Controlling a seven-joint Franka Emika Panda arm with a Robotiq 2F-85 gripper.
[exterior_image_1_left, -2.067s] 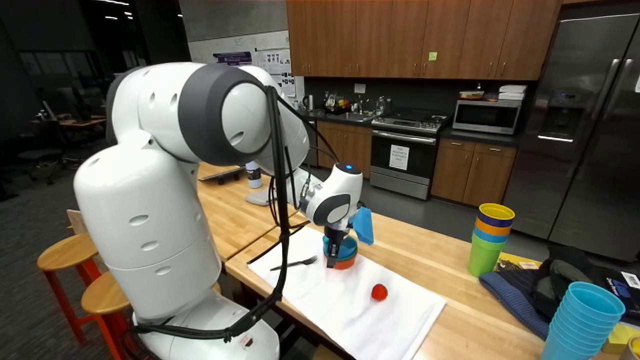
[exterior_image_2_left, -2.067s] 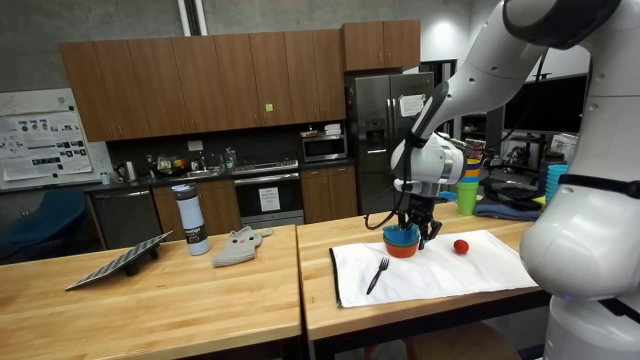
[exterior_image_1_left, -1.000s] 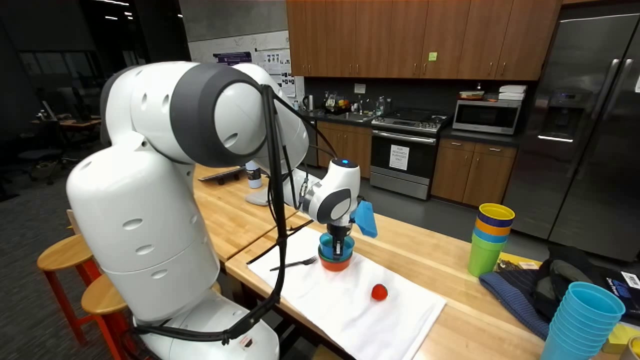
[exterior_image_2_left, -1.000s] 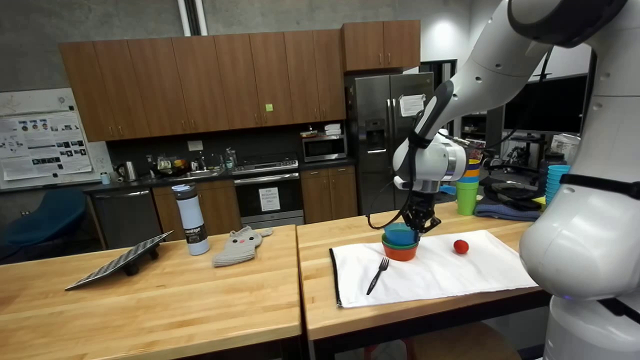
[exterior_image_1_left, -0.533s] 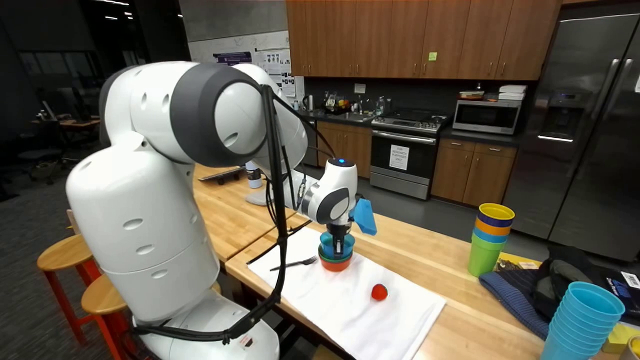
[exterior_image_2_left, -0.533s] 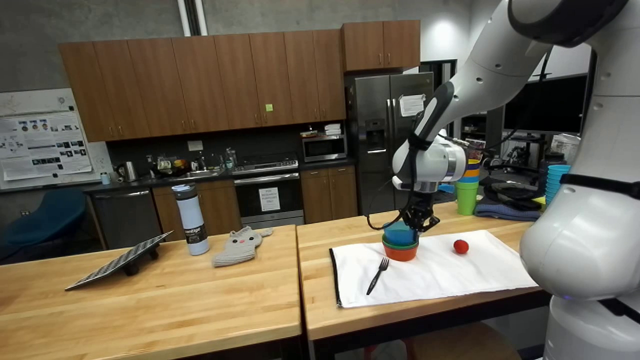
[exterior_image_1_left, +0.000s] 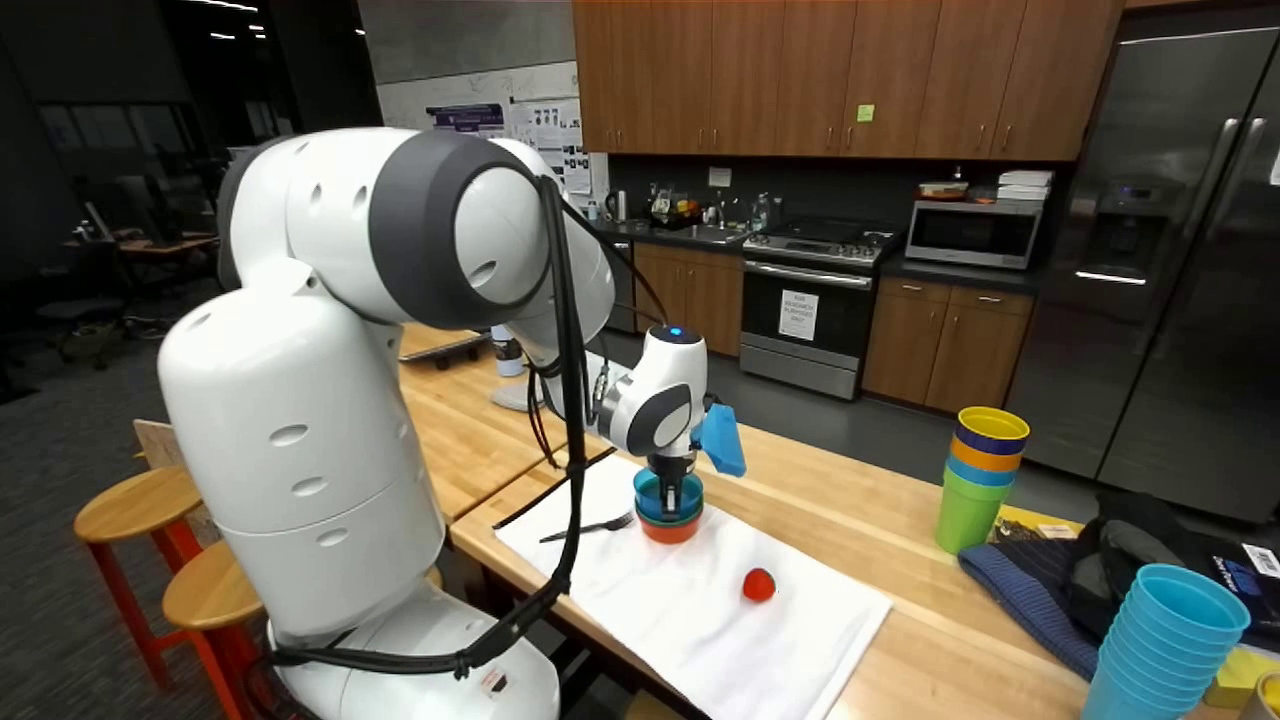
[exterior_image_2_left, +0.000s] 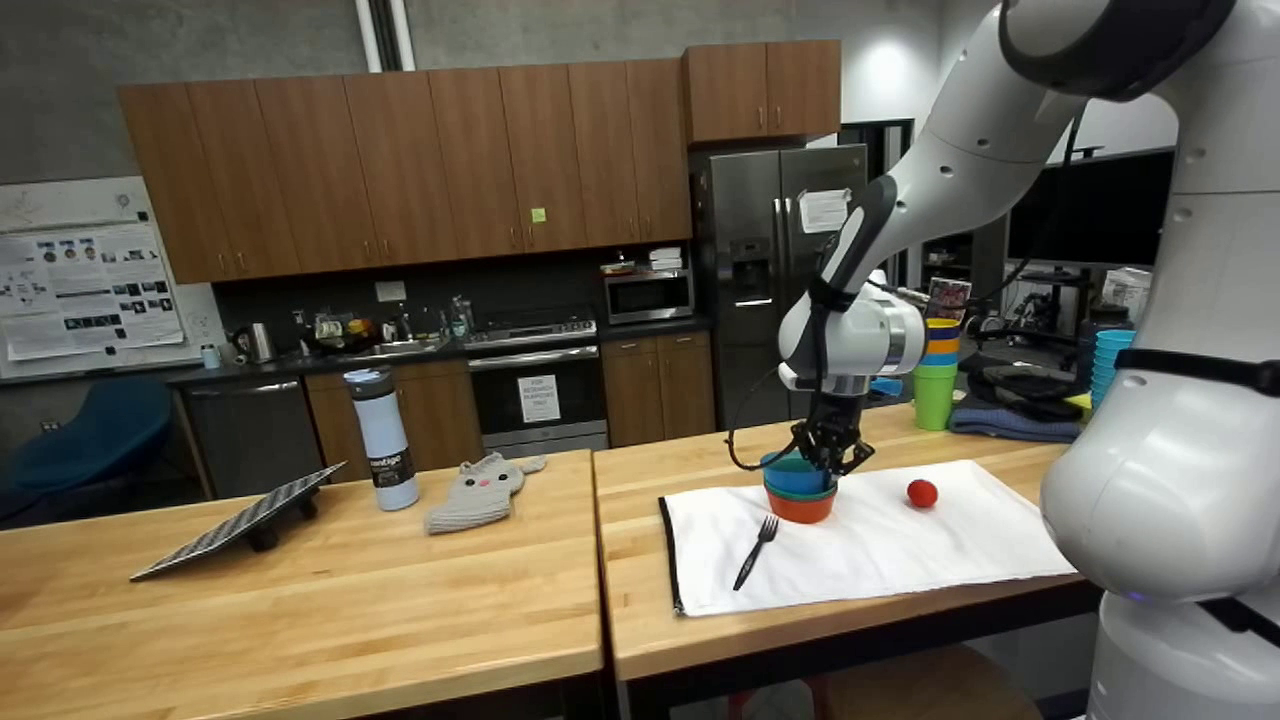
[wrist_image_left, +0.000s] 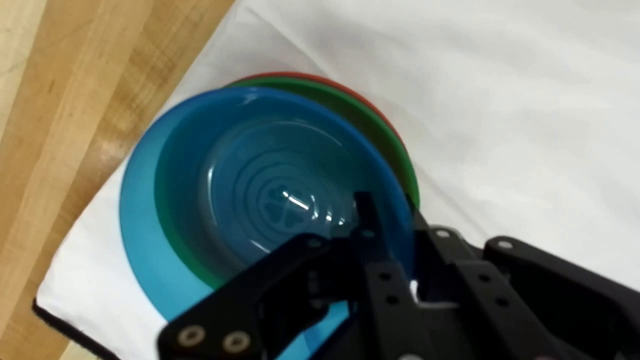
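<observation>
The blue bowl (wrist_image_left: 270, 165) hides most of the green bowl (wrist_image_left: 367, 125) from me, and the inside of the orange bowl (exterior_image_1_left: 670, 534) is covered too. I can't tell whether the gripper (wrist_image_left: 387, 200), blurred in the wrist view, pinches the blue rim. In an exterior view the arm (exterior_image_1_left: 300, 385) blocks the top of the bottle (exterior_image_1_left: 508, 355), and the stack of blue cups (exterior_image_1_left: 1165, 645) runs off the bottom edge. The print on the poster (exterior_image_2_left: 92, 290) is too small to read

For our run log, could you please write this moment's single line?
black gripper: astride wall of round blue plastic bowl | grip: unclear | below: round green plastic bowl
</observation>
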